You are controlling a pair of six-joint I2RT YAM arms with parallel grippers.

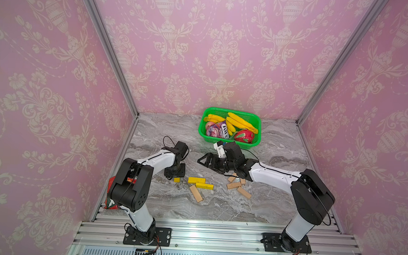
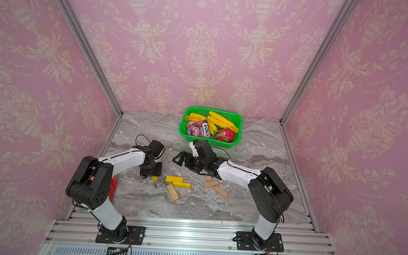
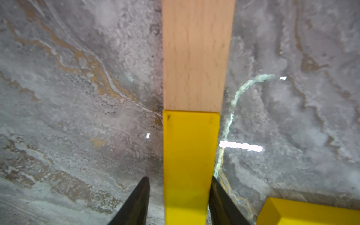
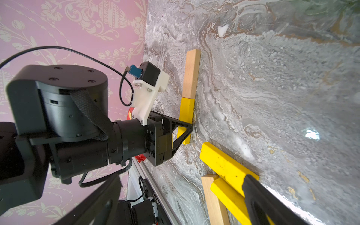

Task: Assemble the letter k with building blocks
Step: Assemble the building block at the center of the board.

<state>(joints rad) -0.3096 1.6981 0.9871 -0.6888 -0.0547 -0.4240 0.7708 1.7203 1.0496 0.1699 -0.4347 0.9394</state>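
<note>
Landmark: green basket (image 1: 203, 136) at the back of the marble table (image 1: 281, 141).

Left gripper (image 3: 179, 178), in front of the basket and to its left: jaws parted, straddling a flat yellow bar (image 3: 189, 155). One finger (image 3: 140, 198) is clear of it, the other at its edge. A wood bar (image 3: 196, 54) butts the end nearer the basket, in line. The letter k has two slanted arms.

Directly in front of the basket: two loose yellow bars (image 1: 196, 180) and a tan bar (image 1: 196, 193).

Right gripper (image 1: 203, 160), just in front of the basket: jaws wide, empty, above the table. Wood bars (image 1: 234, 185) are bunched under its arm.
</note>
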